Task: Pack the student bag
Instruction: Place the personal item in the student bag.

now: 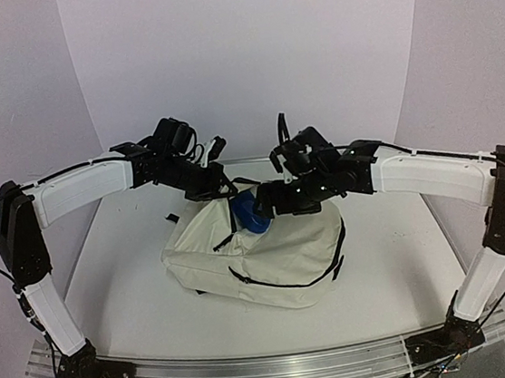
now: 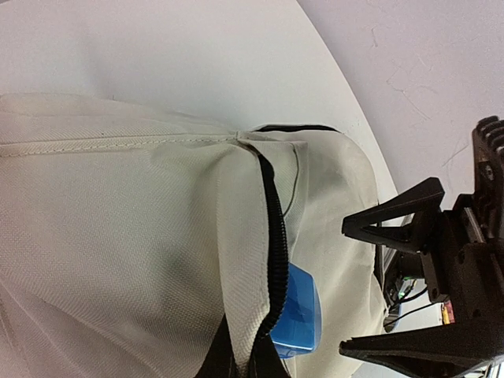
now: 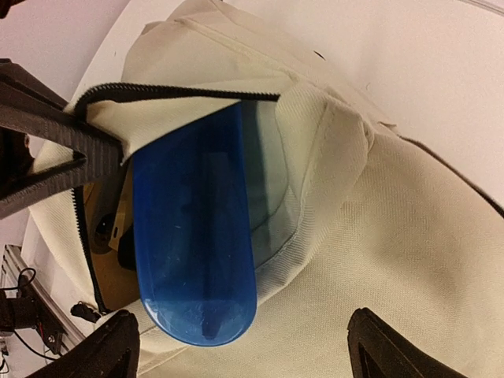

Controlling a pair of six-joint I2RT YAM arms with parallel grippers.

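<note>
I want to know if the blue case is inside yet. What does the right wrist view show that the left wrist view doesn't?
Right wrist only: nearly the whole blue case, one end under the student bag's zipper edge, rounded end outside; the left gripper pinching that edge. Left wrist only: the right gripper side-on, wide open. Both: bag, zipper, blue case.

The student bag (image 1: pixel 279 263) sits bulky on the white table (image 1: pixel 129 303).

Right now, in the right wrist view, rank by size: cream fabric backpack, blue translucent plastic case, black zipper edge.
1. Cream fabric backpack, filling most of the frame.
2. Blue translucent plastic case, enlarged by nearness.
3. Black zipper edge, a thin strip.
</note>
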